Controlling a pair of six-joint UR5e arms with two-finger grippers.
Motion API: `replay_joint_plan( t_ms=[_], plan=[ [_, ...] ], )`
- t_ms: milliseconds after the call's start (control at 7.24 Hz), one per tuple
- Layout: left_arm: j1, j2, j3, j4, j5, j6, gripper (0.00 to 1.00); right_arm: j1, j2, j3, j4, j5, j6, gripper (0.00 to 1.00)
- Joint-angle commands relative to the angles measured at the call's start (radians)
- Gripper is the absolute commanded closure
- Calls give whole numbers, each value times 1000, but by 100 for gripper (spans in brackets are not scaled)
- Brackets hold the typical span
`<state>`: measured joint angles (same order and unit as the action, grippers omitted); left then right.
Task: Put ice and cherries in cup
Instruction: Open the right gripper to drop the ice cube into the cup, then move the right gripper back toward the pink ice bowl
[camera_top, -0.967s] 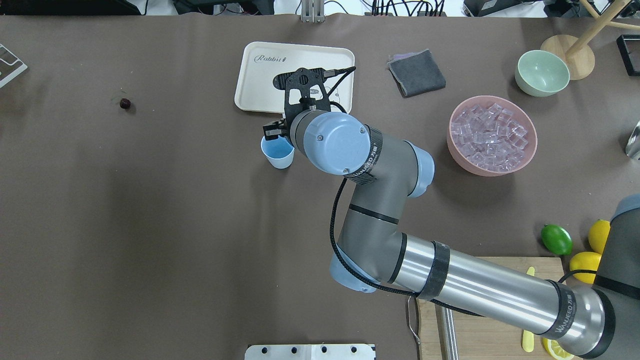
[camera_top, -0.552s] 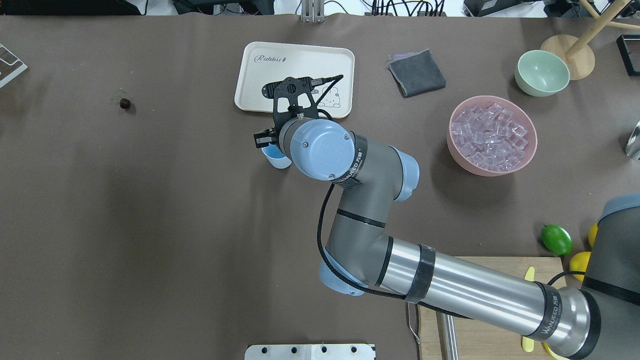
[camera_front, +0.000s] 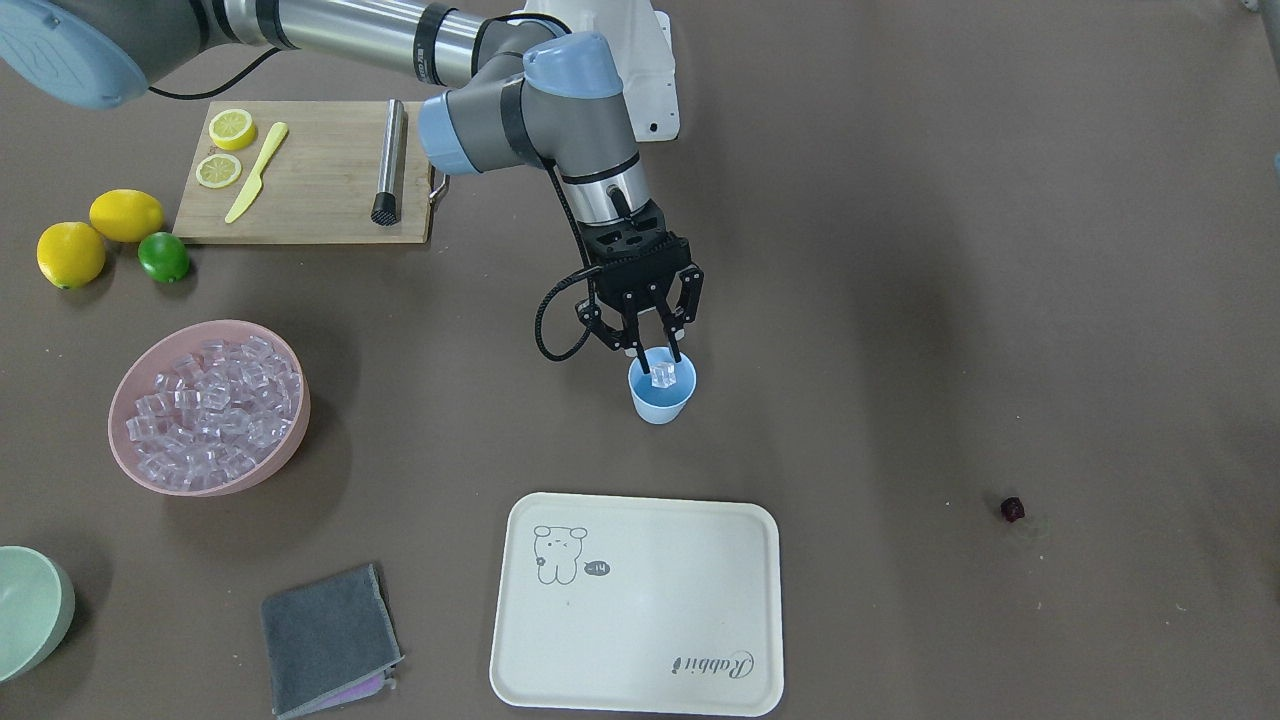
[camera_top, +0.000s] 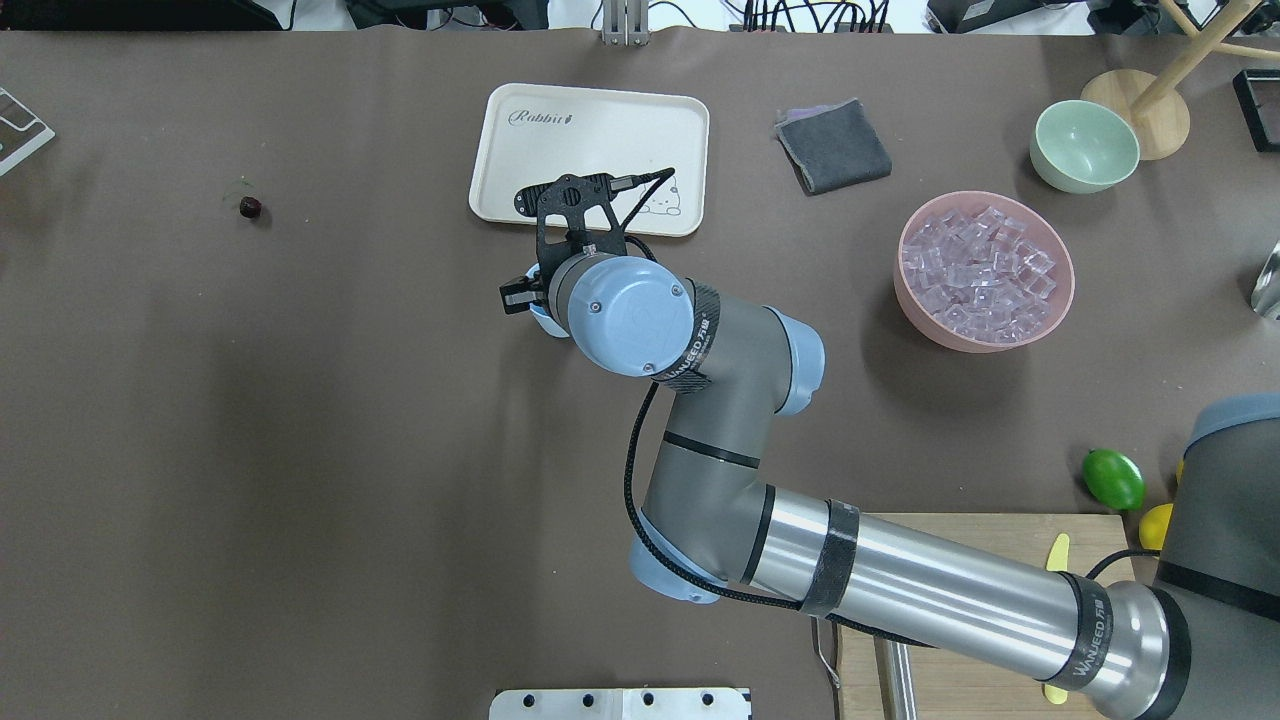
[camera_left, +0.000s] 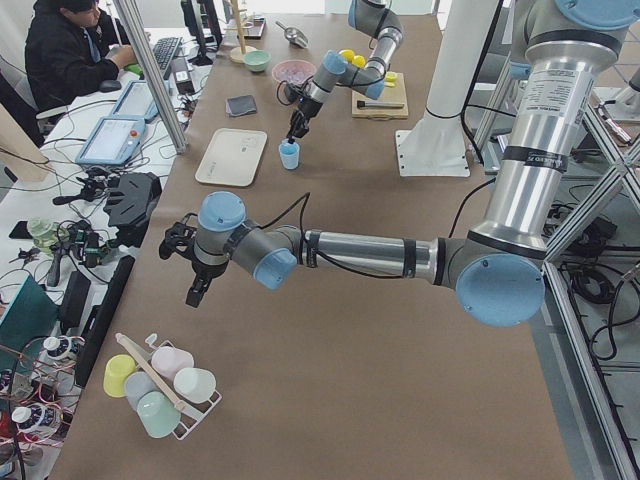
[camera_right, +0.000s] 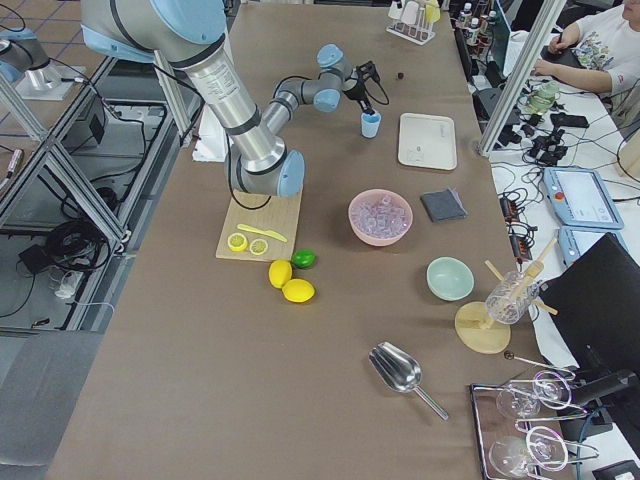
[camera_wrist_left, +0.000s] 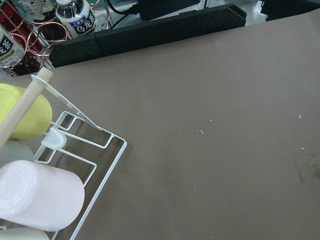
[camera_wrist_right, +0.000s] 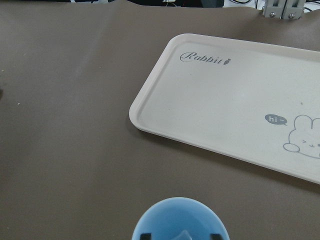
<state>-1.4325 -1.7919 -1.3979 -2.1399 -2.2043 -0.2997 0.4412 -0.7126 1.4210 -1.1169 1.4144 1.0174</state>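
The light-blue cup (camera_front: 660, 402) stands upright in the middle of the table, just short of the cream tray (camera_front: 640, 640). My right gripper (camera_front: 660, 366) hangs straight over the cup's mouth, opening to release one clear ice cube (camera_front: 662, 377) at rim height. In the right wrist view the cup (camera_wrist_right: 180, 220) sits right below, the cube's top showing between the pads. From overhead my wrist hides most of the cup (camera_top: 536, 314). More ice (camera_front: 210, 400) fills the pink bowl (camera_front: 215, 486). The cherry (camera_front: 1012, 509) lies alone, far off on the table. My left gripper (camera_left: 195, 290) hovers over bare table; I cannot tell its state.
A grey cloth (camera_front: 328, 640) and a pale green bowl (camera_front: 30, 610) lie near the tray side. Lemons and a lime (camera_front: 163, 256) sit beside the cutting board (camera_front: 310, 210). A white rack of cups (camera_wrist_left: 55, 165) lies below my left wrist.
My right arm has slid left and slightly nearer in the overhead view, bringing the gripper over the cup, which the wrist now largely covers.
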Motion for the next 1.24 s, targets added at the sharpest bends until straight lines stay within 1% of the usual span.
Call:
replay_joint_plan(
  t_ms=[0,138,276,414,690,967,1105],
  plan=[
    [0,0,0,0,-2,1,2,5,-1,13,0,1,-3,0],
    [0,-1,-1,0,0,1,2,20,1,29,-1,11,-5,0],
    [1,-1,-1,0,0,1,2,66,-10,61,-9,102,-14,0],
    [0,-3,-3,0,0,1,2,117,-52,114,-12,166,-14,0],
    [3,-14,0,0,0,1,2,248,-209,263,-14,340,-16,0],
    [3,-14,-6,-2,0,-1,2,351,-388,422,-79,395,-43,0],
    [1,-12,-4,-2,0,4,2,438,-468,459,-89,475,-101,0]
  ],
)
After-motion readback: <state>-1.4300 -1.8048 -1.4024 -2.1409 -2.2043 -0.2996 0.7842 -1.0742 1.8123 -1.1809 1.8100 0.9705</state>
